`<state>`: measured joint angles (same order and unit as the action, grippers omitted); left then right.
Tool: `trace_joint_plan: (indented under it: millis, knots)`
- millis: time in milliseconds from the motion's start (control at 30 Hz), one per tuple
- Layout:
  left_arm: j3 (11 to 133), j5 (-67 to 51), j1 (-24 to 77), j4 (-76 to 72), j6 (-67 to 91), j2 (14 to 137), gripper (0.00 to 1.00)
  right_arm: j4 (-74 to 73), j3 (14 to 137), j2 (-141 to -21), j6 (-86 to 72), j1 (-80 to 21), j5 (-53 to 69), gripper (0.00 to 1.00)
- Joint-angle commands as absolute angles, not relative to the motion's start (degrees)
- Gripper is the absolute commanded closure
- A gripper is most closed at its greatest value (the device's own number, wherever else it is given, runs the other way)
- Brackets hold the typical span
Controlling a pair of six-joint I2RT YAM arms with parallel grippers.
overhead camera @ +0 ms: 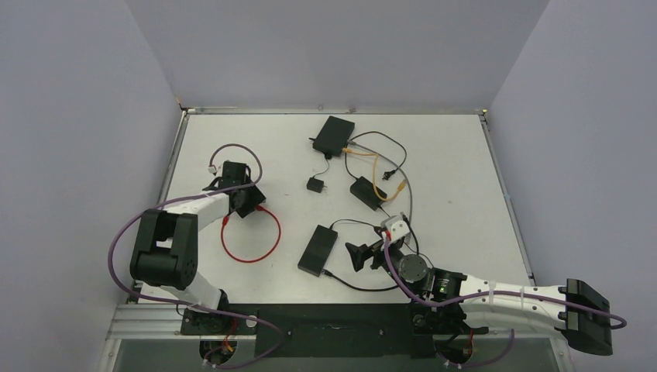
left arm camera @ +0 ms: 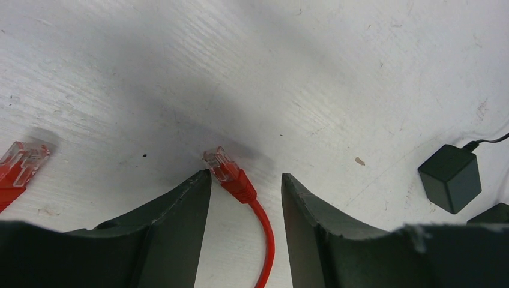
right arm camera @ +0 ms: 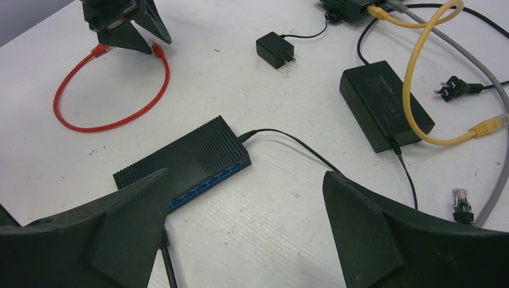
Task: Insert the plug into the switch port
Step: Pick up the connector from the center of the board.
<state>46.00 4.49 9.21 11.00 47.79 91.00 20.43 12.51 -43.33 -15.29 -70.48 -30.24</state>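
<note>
A red network cable point(overhead camera: 252, 240) lies in a loop on the white table. In the left wrist view one of its red plugs point(left arm camera: 223, 168) lies flat between the fingers of my left gripper point(left arm camera: 246, 177), close to the left finger; the jaws are open and do not grip it. The other red plug point(left arm camera: 18, 165) lies at the left. The black switch point(right arm camera: 186, 156), with a row of blue ports point(right arm camera: 210, 180), lies just ahead of my right gripper point(right arm camera: 246, 198), which is wide open and empty.
A black power brick point(right arm camera: 384, 105), a yellow cable point(right arm camera: 420, 78), a small plug-in adapter point(right arm camera: 275, 49), a grey cable, a black plug point(right arm camera: 461, 204) and a second black box point(overhead camera: 333, 133) lie to the right and far side.
</note>
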Motion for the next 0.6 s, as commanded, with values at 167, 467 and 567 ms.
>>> trace_joint_plan:
  millis: [167, 467, 567]
  knots:
    - [47.39, 6.54, 7.95, 12.05, 46.57, 94.85, 0.65, 21.62, 12.7, -42.76, -15.05, -70.05, -31.25, 0.09]
    - [47.24, 5.71, 7.76, 10.54, 46.18, 96.42, 0.87, 21.95, 12.31, -43.23, -15.05, -69.66, -31.25, 0.09]
    - [47.18, 5.17, 7.82, 10.19, 45.95, 96.3, 0.96, 21.97, 12.7, -43.75, -14.88, -69.7, -31.0, 0.09]
